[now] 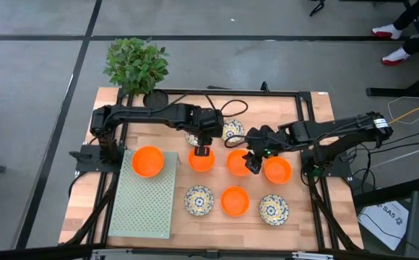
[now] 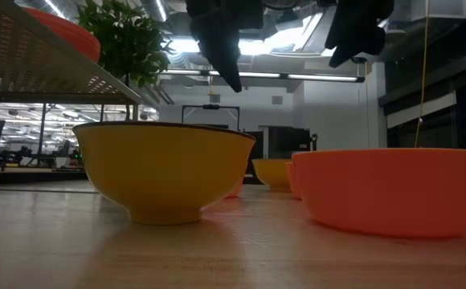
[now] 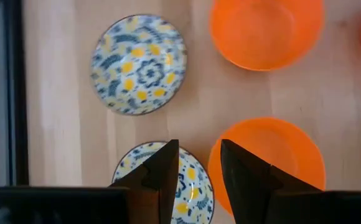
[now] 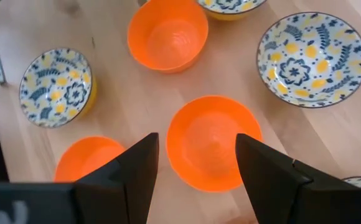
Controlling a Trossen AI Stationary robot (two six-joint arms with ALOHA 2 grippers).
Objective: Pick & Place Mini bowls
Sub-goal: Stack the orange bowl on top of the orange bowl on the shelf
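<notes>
Two grippers hover over small round bowls on a pale wooden table [image 1: 318, 217].
Nearest stand three bowls, patterned [image 1: 199, 200], plain orange [image 1: 235, 201], patterned [image 1: 273, 209]. Beyond, the left gripper [image 1: 203, 152] hangs open and empty over an orange bowl [image 1: 201, 160]; the right gripper [image 1: 253, 163], partly open and empty, hovers over another. Another orange bowl [image 1: 147, 161] sits on a green perforated rack [image 1: 144, 206].

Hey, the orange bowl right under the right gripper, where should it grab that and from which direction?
Take the orange bowl by its rim, coming straight down from above. It sits upright and open, so one finger can drop inside the wall and the other outside. The right gripper is partly open, well above the bowl. Pick a stretch of rim facing bare wood, away from the neighbouring orange bowl.
</notes>
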